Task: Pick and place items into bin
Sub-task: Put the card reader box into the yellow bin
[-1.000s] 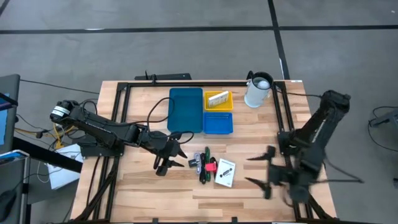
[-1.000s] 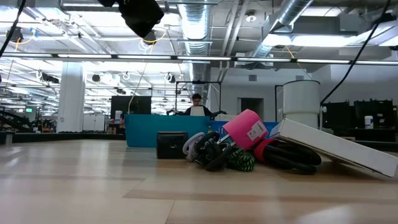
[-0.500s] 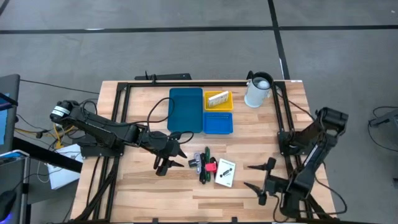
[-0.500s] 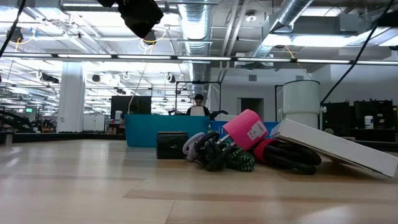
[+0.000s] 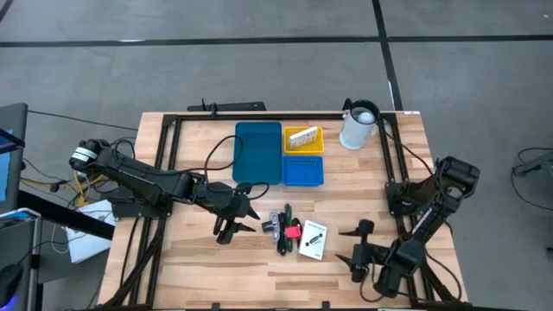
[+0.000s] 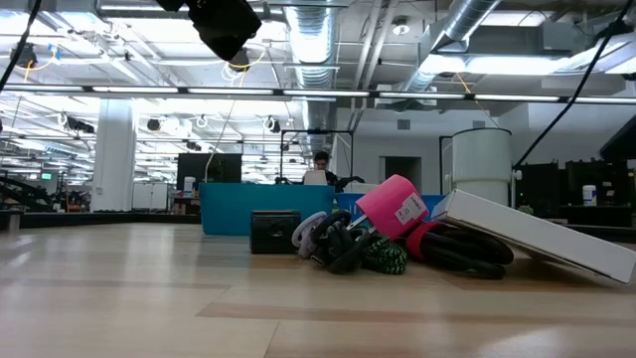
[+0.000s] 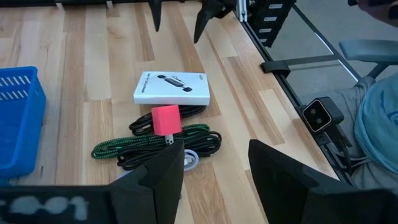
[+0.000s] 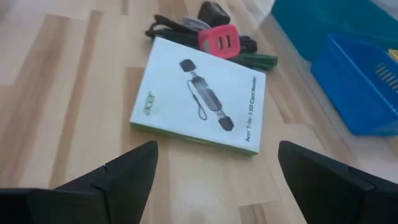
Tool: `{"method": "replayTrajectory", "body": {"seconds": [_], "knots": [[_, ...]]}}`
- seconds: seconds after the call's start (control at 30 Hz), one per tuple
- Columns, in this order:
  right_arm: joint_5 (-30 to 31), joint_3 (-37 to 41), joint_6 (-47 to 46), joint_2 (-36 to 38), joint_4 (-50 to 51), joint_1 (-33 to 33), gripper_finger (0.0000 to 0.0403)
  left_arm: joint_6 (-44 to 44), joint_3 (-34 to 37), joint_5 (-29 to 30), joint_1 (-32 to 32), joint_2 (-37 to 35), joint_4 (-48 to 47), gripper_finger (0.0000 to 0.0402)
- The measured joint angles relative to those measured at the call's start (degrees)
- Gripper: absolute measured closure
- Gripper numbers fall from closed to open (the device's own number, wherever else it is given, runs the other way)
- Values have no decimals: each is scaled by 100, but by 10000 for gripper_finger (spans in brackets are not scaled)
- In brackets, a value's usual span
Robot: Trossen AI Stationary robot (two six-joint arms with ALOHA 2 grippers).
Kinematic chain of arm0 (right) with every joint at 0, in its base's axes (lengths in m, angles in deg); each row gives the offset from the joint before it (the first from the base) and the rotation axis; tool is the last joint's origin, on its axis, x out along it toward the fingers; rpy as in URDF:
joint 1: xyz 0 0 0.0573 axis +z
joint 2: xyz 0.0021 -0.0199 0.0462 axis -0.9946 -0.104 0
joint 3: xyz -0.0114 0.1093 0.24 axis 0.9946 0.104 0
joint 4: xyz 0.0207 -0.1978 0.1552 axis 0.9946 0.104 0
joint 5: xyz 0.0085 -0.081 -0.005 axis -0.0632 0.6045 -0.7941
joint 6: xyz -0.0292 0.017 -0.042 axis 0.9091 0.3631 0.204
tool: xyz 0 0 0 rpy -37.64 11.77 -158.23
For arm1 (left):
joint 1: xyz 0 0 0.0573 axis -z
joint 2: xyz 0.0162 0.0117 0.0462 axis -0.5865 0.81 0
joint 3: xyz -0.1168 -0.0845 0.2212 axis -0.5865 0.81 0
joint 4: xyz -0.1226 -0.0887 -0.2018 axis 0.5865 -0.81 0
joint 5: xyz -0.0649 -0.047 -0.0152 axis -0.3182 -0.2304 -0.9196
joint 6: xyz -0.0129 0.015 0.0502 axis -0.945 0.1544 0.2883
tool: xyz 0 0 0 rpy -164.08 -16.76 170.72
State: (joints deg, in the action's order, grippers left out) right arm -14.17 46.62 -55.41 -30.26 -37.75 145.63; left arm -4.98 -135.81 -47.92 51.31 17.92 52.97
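Wooden surface (image 5: pixel 207 259) carries everything, ringed by a black frame. Toward its far edge sits the bin (image 5: pixel 279 154), three trays joined: a long teal-blue tray (image 5: pixel 257 152), a small yellow tray (image 5: pixel 303 138) with a white bar (image 5: pixel 301 136) lying in it, and a small bright blue tray (image 5: pixel 303 169). A white jug (image 5: pixel 358 125) stands just beside the yellow tray, outside the block.

My left arm reaches in from the left edge, and my left fingers (image 5: pixel 239 216) hover partly spread, holding nothing, just left of the pile of items. My right fingers (image 5: pixel 350 244) hang spread wide and empty near the front right of the surface, pointing toward the white printed card (image 5: pixel 313 239).

The items lie together in front of the bin, none in it apart from the bar. The card lies tilted, touching the pile's right side. Beside it is a tangle of black and green cords (image 7: pixel 155 143), which look from above like pens. A red piece (image 7: pixel 165 120) rests on the cords, against the card's edge. A small silver piece (image 7: pixel 191 158) pokes out under the cords, though I can't quite make out what it is.
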Motion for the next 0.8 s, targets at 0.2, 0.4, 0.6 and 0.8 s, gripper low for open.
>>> {"method": "replayTrajectory", "body": {"seconds": [0.2,0.4,0.6,0.8], "knots": [[282,0,230,-1,96,44,76,1,0,3,0,0,0,233],[-288,0,-620,-2,725,59,76,1,0,3,0,0,0,233],[-957,123,-1297,-2,721,62,76,1,0,3,2,0,0,233],[-1329,531,-1951,-2,267,23,76,1,0,3,0,0,0,233]]}}
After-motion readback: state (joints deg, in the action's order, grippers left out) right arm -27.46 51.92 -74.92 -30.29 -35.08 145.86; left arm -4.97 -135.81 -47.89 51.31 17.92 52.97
